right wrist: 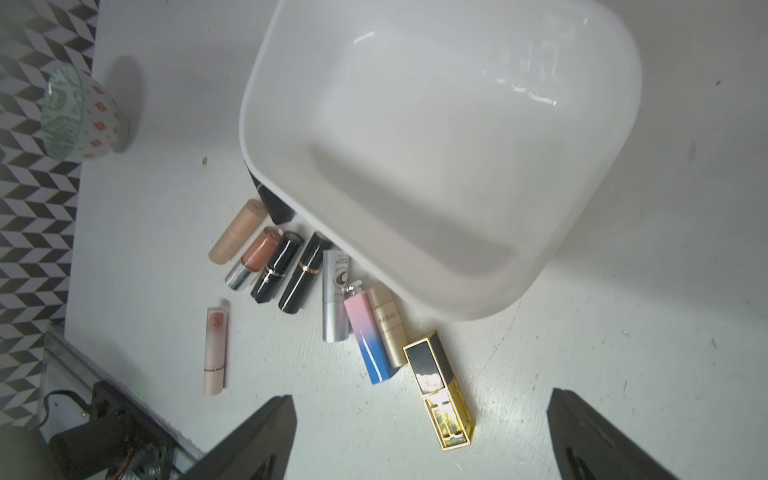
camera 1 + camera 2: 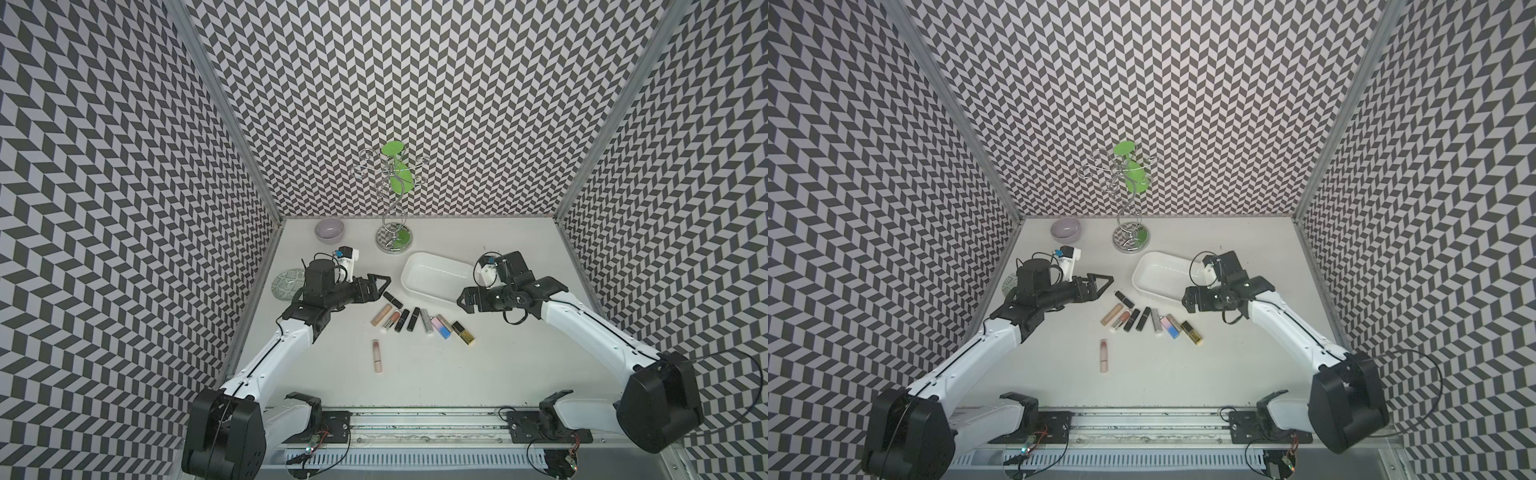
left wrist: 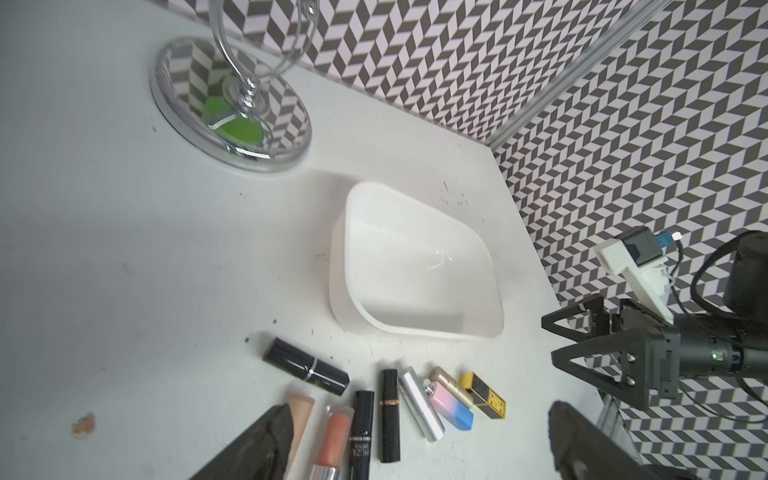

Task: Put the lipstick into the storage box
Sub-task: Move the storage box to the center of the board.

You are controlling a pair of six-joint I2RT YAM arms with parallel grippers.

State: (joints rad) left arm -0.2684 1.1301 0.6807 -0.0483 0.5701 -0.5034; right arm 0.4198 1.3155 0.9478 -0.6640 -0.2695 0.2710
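The white storage box (image 2: pixel 436 280) (image 2: pixel 1163 276) stands empty at the right of the middle, in both top views. In front of it lie several lipsticks in a row (image 2: pixel 415 320), from a beige tube (image 2: pixel 381 314) to a gold-and-black case (image 2: pixel 462 333) (image 1: pixel 438 390). A black one (image 2: pixel 391 297) lies just behind the row. A pale pink one (image 2: pixel 377 355) lies alone nearer the front. My left gripper (image 2: pixel 384 286) (image 3: pixel 419 415) hovers open left of the row. My right gripper (image 2: pixel 462 300) (image 1: pixel 419 397) hovers open by the box's front right corner, above the gold case. Both hold nothing.
A lilac bowl (image 2: pixel 329 230) sits at the back left. A chrome wire stand with green leaves (image 2: pixel 393 239) rises behind the box. A green-patterned bowl (image 2: pixel 286 282) lies partly under my left arm. Patterned walls close in the back and both sides.
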